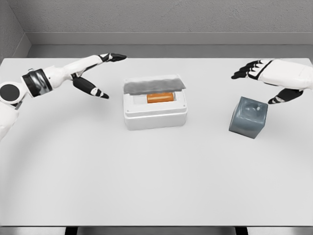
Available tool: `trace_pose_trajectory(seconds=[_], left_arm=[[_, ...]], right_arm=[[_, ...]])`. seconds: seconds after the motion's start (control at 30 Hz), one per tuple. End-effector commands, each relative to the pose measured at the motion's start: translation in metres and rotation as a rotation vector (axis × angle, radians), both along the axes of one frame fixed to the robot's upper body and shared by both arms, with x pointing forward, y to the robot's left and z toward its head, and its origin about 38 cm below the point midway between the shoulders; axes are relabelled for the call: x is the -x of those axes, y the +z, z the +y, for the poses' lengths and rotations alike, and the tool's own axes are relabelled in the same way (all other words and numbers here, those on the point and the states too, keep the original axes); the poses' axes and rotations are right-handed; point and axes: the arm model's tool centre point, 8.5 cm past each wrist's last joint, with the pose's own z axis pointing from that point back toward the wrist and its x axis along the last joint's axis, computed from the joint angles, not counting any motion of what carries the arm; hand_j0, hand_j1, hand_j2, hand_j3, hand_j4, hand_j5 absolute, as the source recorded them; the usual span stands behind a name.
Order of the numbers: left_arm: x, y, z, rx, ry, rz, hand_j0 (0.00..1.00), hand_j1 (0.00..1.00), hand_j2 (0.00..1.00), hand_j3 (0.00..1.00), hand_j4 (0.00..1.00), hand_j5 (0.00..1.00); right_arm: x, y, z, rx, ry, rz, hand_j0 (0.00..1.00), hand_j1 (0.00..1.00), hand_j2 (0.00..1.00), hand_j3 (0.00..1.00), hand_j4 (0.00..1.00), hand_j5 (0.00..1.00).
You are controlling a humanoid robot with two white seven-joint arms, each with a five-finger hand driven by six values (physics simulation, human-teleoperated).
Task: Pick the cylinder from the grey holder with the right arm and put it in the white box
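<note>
1. A white table [146, 186] fills most of the head view; its nearest part, toward the bottom edge, is bare.
2. Right of the middle stands the grey holder [248, 117], a rounded block turned slightly at an angle, with a shallow hollow in its top face.
3. At the middle of the table sits the white box [155, 116], a rectangular tub with rounded corners. A grey lid [155, 84] rests tilted along its far rim, leaving the inside visible.
4. Inside the white box lies the orange cylinder [160, 98], on its side, lengthways from left to right.
5. The right hand [264, 78] hangs above the table just beyond and above the grey holder, not touching it. Its dark-tipped fingers are spread and point left; the thumb reaches down toward the holder's far corner. It holds nothing.
6. The left hand [95, 73] comes in from the left edge, well left of the box. Its fingers are stretched out toward the right, thumb splayed downward, grasping nothing.
7. Beyond the table's far edge rises a grey wall [166, 19].
</note>
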Motion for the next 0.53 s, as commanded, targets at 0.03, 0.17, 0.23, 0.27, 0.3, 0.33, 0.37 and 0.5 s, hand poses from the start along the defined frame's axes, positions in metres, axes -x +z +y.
trace_pose_trajectory(seconds=[0.03, 0.17, 0.23, 0.27, 0.3, 0.33, 0.37, 0.5], left_arm=[[0.001, 0.008, 0.027, 0.033, 0.052, 0.005, 1.00, 1.00, 1.00, 1.00, 1.00, 1.00], [0.008, 0.005, 0.052, 0.075, 0.100, 0.028, 1.00, 1.00, 1.00, 1.00, 1.00, 1.00], [0.011, 0.008, 0.067, 0.072, 0.124, 0.030, 1.00, 1.00, 1.00, 1.00, 1.00, 1.00], [0.014, 0.004, 0.072, 0.077, 0.134, 0.042, 1.00, 1.00, 1.00, 1.00, 1.00, 1.00], [0.017, 0.002, 0.078, 0.075, 0.142, 0.048, 1.00, 1.00, 1.00, 1.00, 1.00, 1.00], [0.019, 0.000, 0.082, 0.070, 0.148, 0.053, 1.00, 1.00, 1.00, 1.00, 1.00, 1.00], [0.021, -0.001, 0.084, 0.066, 0.150, 0.056, 1.00, 1.00, 1.00, 1.00, 1.00, 1.00], [0.022, 0.001, 0.089, 0.058, 0.157, 0.054, 1.00, 1.00, 1.00, 1.00, 1.00, 1.00]], right_arm=[[0.000, -0.002, 0.001, -0.004, 0.001, 0.009, 1.00, 1.00, 1.00, 1.00, 1.00, 1.00], [0.001, 0.000, 0.000, -0.002, 0.002, 0.005, 1.00, 1.00, 1.00, 1.00, 1.00, 1.00], [0.002, -0.001, 0.001, 0.000, 0.004, 0.005, 1.00, 1.00, 1.00, 1.00, 1.00, 1.00], [0.000, -0.001, 0.003, -0.002, 0.008, 0.005, 1.00, 1.00, 1.00, 1.00, 1.00, 1.00], [0.000, -0.001, 0.003, -0.003, 0.007, 0.004, 1.00, 1.00, 1.00, 1.00, 1.00, 1.00], [0.000, -0.001, 0.004, -0.005, 0.010, 0.004, 1.00, 1.00, 1.00, 1.00, 1.00, 1.00], [0.000, -0.001, 0.005, -0.006, 0.011, 0.004, 1.00, 1.00, 1.00, 1.00, 1.00, 1.00], [0.000, 0.001, 0.001, 0.002, 0.002, 0.002, 1.00, 1.00, 1.00, 1.00, 1.00, 1.00]])
